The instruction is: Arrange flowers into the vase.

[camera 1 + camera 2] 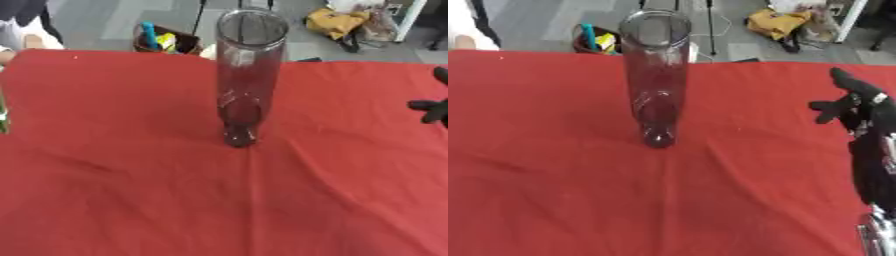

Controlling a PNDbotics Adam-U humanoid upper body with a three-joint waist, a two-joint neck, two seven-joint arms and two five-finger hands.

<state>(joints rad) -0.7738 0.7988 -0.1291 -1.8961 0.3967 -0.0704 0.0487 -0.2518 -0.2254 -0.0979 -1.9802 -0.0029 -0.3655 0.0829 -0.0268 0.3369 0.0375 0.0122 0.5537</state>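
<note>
- Plainly, only part of the right hand is shown: in the left eye view just a few dark fingertips are caught at the right edge, while the right eye view takes in the hand and the black forearm running down to the lower right corner.
- The right hand is seen with its fingers spread and fairly straight, nothing being held; it is raised over the right side of the cloth, well apart from the vase.
- The left hand is not seen in either view.
- A narrow green and white sliver is cut off by the left edge of the left eye view; what it is cannot be made out, and it is not shown in the right eye view.
- The vase, a tall clear glass cylinder, is stood upright near the middle of the table, towards its far side; no stems can be made out inside it, and its base is blurred.
- The table is covered by a red cloth with soft creases.
- Beyond the far edge, a dark bin with blue and yellow items and a yellow bag are seen on the grey floor.
- A pale sleeve is partly shown at the upper left corner.
</note>
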